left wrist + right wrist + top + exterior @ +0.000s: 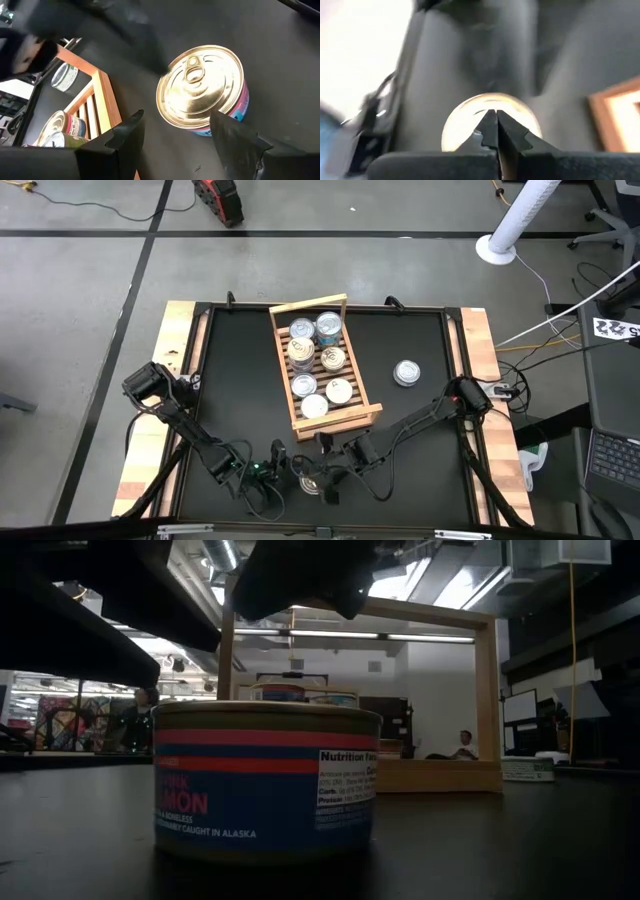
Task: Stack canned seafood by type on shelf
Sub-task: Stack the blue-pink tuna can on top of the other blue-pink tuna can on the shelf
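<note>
A salmon tin [202, 92] is seen upright on the desk [420, 450] near the shelf [325, 365]. The left gripper [182, 137] fingers are spread either side, not touching. The right gripper [496, 131] fingers are pressed together above it.

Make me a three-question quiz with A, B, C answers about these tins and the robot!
1. Where is the lone silver-lidded round tin?
A) on the black table, on the right arm's side of the light wooden slatted rack
B) inside the rack
C) on the floor

2. What colour is the gold-lidded round salmon tin's label?
A) green
B) yellow
C) blue with red stripes

3. How is the right end effector?
A) wide open
B) shut
C) gripping a tin

Answers: A, it sits alone beside the rack; C, the low view shows the label; B, its fingers are pressed together.
</note>
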You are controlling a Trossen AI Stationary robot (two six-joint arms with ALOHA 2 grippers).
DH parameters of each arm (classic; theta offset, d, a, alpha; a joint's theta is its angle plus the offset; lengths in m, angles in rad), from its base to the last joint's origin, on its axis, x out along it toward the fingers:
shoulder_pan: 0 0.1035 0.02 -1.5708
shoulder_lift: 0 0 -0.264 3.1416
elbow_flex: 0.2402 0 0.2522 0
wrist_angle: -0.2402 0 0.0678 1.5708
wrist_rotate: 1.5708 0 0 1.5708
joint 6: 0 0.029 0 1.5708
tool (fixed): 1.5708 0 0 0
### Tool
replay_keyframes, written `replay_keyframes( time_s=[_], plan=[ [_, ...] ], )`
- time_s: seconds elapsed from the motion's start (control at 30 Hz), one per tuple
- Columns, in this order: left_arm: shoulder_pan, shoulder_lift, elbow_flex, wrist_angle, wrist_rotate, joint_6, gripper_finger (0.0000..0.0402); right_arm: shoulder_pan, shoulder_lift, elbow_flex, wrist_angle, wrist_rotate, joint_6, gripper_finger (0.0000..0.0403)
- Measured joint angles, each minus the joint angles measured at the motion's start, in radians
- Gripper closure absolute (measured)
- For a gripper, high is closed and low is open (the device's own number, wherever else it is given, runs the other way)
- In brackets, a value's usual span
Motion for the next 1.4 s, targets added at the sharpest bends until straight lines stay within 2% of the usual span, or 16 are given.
replay_keyframes(
  time_s=[0.17,0.37,0.47,0.6,0.7,0.83,1.03,1.4],
  plan=[
    [0.0,0.0,0.0,0.001,0.0,0.0,0.0182,0.022,0.001,0.0,0.0,-0.165,-0.094,0.0402],
    [0.0,0.0,0.0,0.001,0.0,0.0,0.0182,0.05,0.001,0.0,-0.027,-0.185,-0.144,0.0378],
    [0.0,0.0,0.0,0.001,0.0,0.0,0.0182,0.054,0.002,-0.001,-0.039,-0.184,-0.148,0.0342],
    [0.0,0.0,0.0,0.001,0.0,0.0,0.0182,0.054,0.003,-0.009,-0.057,-0.184,-0.189,0.027],
    [0.0,0.0,0.0,0.001,0.0,0.0,0.0182,0.054,0.003,-0.024,-0.074,-0.184,-0.284,0.0222],
    [0.0,0.0,0.0,0.001,0.0,0.0,0.0182,0.061,0.004,-0.056,-0.082,-0.141,-0.404,0.0187],
    [0.0,0.0,0.0,0.001,0.0,0.0,0.0182,0.075,0.005,-0.068,-0.083,0.001,-0.517,0.0188],
    [0.0,0.0,0.0,0.001,0.001,-0.008,0.0182,0.08,0.005,-0.086,-0.128,0.023,-0.545,0.0247]
  ],
)
